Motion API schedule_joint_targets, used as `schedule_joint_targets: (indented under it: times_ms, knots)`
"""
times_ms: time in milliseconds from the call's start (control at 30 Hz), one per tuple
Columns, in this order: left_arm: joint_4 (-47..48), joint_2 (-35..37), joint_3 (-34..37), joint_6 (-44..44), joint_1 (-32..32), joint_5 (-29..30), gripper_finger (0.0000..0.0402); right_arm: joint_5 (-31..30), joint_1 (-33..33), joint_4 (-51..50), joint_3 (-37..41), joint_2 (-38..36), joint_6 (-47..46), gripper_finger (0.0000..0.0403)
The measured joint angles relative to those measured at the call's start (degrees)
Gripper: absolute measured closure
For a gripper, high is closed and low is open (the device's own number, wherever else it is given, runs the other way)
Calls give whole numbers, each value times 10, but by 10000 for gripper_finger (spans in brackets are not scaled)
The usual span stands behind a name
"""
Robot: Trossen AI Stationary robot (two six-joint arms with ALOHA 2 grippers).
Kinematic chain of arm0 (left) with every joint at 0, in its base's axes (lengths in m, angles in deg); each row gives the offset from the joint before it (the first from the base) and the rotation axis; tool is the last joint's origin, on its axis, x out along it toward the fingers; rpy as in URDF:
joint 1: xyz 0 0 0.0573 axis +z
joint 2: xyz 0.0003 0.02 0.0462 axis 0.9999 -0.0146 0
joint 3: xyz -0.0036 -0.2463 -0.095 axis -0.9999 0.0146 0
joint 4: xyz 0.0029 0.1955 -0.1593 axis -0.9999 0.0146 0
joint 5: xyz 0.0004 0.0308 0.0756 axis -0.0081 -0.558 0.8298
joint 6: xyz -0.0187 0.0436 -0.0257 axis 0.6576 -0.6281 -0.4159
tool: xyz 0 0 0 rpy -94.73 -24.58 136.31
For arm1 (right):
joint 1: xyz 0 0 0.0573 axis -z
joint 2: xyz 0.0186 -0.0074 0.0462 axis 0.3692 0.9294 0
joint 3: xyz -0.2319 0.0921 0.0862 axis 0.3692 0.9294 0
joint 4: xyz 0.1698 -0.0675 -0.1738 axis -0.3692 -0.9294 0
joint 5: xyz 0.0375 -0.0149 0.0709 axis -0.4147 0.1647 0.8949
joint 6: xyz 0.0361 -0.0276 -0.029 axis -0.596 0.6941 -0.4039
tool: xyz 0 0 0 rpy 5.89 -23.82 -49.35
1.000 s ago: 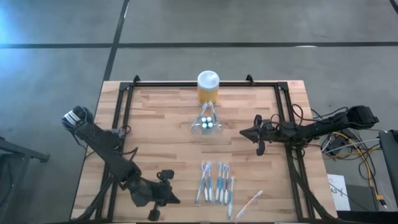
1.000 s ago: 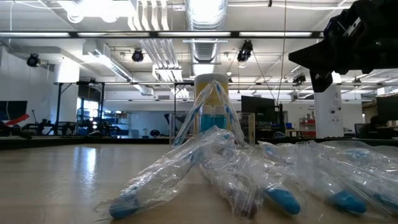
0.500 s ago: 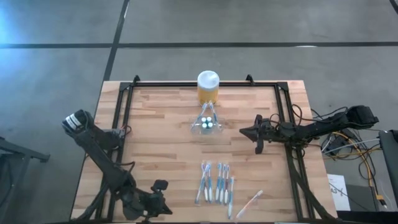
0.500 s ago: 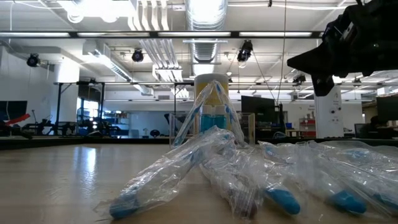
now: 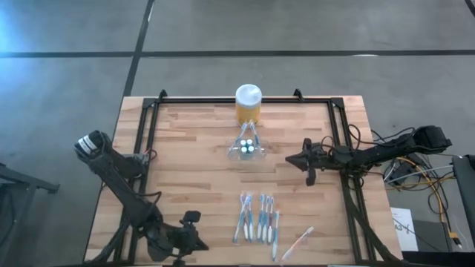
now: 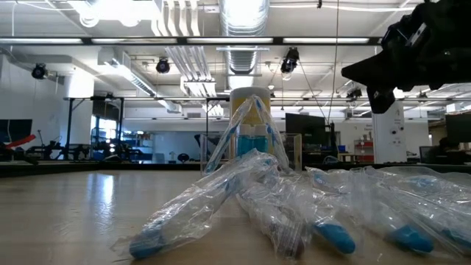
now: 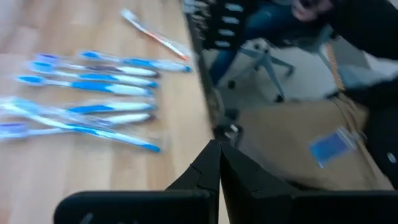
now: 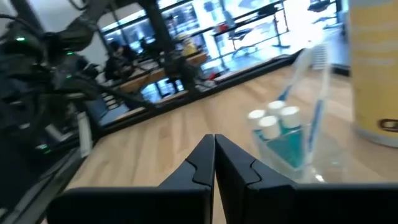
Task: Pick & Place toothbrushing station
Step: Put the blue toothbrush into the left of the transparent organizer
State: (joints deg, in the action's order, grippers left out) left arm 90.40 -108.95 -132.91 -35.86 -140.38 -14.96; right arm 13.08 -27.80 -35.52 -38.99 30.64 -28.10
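The toothbrushing station [image 5: 246, 149] is a small clear holder standing on the table's middle, just in front of the yellow jar [image 5: 249, 104]. It shows in the right wrist view [image 8: 287, 144] with white-capped tubes in it and wrapped toothbrushes [image 8: 312, 79] leaning up out of it. My right gripper [image 5: 289, 158] hovers shut to the station's right, pointing at it, apart from it. My left gripper [image 5: 200, 244] is shut at the table's near edge, left of the loose wrapped toothbrushes [image 5: 257, 219], holding nothing.
Several wrapped blue toothbrushes [image 7: 93, 93] lie side by side near the front edge, and a single orange-striped one [image 5: 298, 242] lies to their right. A black frame rail [image 5: 148, 141] runs along the table's sides. In the low view the wrappers [image 6: 243, 199] lie in front of the station.
My left gripper has swung a little toward the table's near edge, staying shut. The right gripper and the station have kept still.
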Motion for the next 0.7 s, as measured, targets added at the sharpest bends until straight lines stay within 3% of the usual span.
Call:
schedule_joint_targets:
  times_ms: [367, 500, 700]
  knots:
    - [49, 1, 1, 58, 13, 42, 393, -11, 0, 2, 0, 0, 5, 394]
    - [101, -8, 1, 132, 14, 43, 398, -14, 0, 4, 0, 5, 41, 394]
    - [125, -13, 1, 166, 1, 24, 384, -64, 0, 21, 0, 11, 70, 394]
